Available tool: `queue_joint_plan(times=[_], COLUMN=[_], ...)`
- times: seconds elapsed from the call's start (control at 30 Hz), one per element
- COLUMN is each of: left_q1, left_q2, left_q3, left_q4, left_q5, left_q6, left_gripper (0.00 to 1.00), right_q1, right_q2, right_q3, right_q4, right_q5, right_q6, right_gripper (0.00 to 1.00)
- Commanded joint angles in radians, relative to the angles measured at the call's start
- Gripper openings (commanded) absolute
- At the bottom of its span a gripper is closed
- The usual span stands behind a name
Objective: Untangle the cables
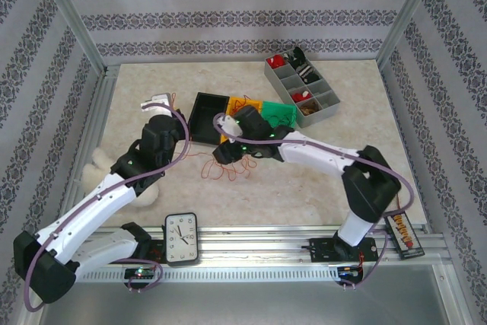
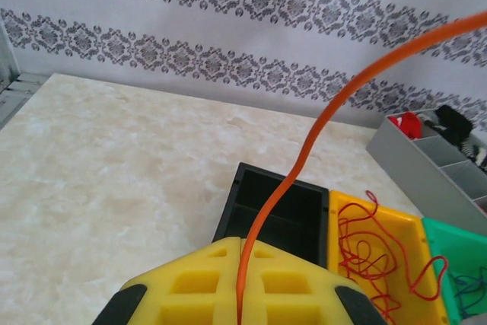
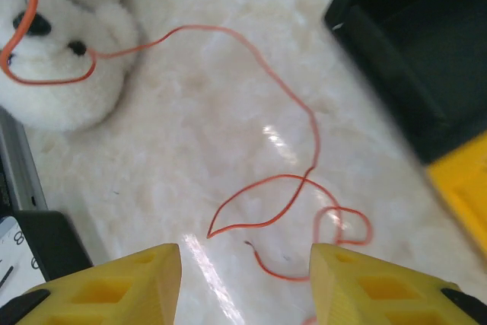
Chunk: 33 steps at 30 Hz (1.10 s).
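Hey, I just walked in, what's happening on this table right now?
It's an untangling job with two robot arms. The left gripper is shut on an orange cable that arcs up through the air. The right gripper hangs open above a thin red-orange wire lying looped on the table. More red wires sit in the yellow bin.

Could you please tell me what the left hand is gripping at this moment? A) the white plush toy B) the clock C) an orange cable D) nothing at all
C: the left hand is shut on the orange cable, which runs up out of its grip in the left wrist view.
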Motion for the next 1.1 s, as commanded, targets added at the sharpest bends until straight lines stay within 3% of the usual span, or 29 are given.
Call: queue_joint_plan(times=[0.0,0.27,0.47,0.87,1.07], left_q1=[0.008,0.008,0.010,0.013,0.028], left_q2=[-0.003,-0.035,-0.031,0.032,0.054], left_q3=[-0.005,-0.043,-0.065,-0.049,0.007], left_q4=[-0.048,-0.064,-0.070,-0.002,0.044], left_q5=[-0.067,-0.071,-0.063,-0.068,-0.198], left_q6=[-0.022,-0.047,-0.068,-0.094,-0.033], left_gripper=[0.00,0.00,0.00,0.00,0.00], right_q1=[0.022,0.021,0.015,-0.006,-0.029], right_q2=[0.093,0.226,0.230,0.110,0.122], right_q3=[0.065,0.158,0.183,0.325,0.464], right_q4=[-0.002,-0.029,-0.018,0.038,0.052], right_q5=[-0.064,-0.061,-0.091,-0.204,-0.160], right_q6=[-0.029,-0.047,-0.037,0.040,0.044], right_gripper=[0.49,0.44,0.01,0.00,0.00])
